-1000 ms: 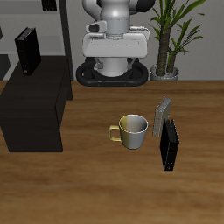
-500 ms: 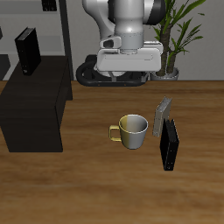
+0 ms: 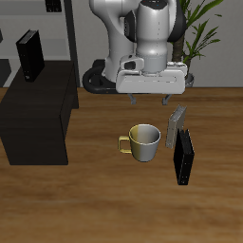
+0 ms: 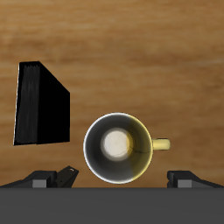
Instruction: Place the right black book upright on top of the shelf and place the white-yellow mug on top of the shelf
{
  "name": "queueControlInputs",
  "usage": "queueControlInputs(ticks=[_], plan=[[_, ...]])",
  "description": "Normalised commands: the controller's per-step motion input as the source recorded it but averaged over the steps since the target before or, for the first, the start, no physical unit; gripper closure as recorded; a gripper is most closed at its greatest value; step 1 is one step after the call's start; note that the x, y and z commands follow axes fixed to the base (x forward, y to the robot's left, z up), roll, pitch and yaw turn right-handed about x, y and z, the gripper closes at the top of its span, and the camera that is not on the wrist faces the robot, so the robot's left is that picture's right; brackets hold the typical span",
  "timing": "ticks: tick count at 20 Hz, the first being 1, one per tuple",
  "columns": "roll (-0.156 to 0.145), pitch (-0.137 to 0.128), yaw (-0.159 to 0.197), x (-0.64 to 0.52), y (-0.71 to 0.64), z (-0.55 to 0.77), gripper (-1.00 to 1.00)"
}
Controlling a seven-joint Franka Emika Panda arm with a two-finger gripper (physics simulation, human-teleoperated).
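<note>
Low matte-black shelf (image 3: pixel 36 121) at one end of the wooden counter (image 3: pixel 95 195). On its flat top, toward the back: a black book (image 3: pixel 29 55), upright, dark spine facing forward. Behind that, a thin-framed rack (image 3: pixel 63 27), mostly cut off by the picture's edge. Out near the middle of the counter, well apart from the shelf: the white-yellow mug (image 3: pixel 145 141), upright on the wood, yellowish inside, yellow loop handle (image 3: pixel 124 145) turned toward the shelf. Above and a little behind the mug: the tool (image 3: pixel 152 97), fingers spread wide and pointing down, holding nothing and touching nothing. Seen through the wrist camera, mug rim round and nearly centred between the two fingertips (image 4: pixel 68 174), with a dark book off to one side. Just beside the mug, away from the shelf: a grey book (image 3: pixel 176 125), tilted, and in front of it the right black book (image 3: pixel 183 157), upright on the counter. Farther back, a potted plant (image 3: pixel 193 33) next to the robot's base (image 3: pixel 119 80).
</note>
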Motion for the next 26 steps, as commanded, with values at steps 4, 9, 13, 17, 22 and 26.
queueControlInputs(ticks=[4,9,13,17,22,26], plan=[[0.006,-0.023,0.110,-0.03,0.37,-0.39,-1.00],[-0.024,-0.045,0.057,-0.03,0.23,-0.30,-1.00],[-0.019,-0.028,0.014,-0.05,0.28,-0.19,-1.00],[0.033,0.007,0.010,-0.01,0.19,-0.18,-1.00],[0.005,0.027,0.013,0.04,-0.02,-0.24,-1.00],[-0.002,0.022,0.021,0.04,-0.05,-0.23,-1.00]])
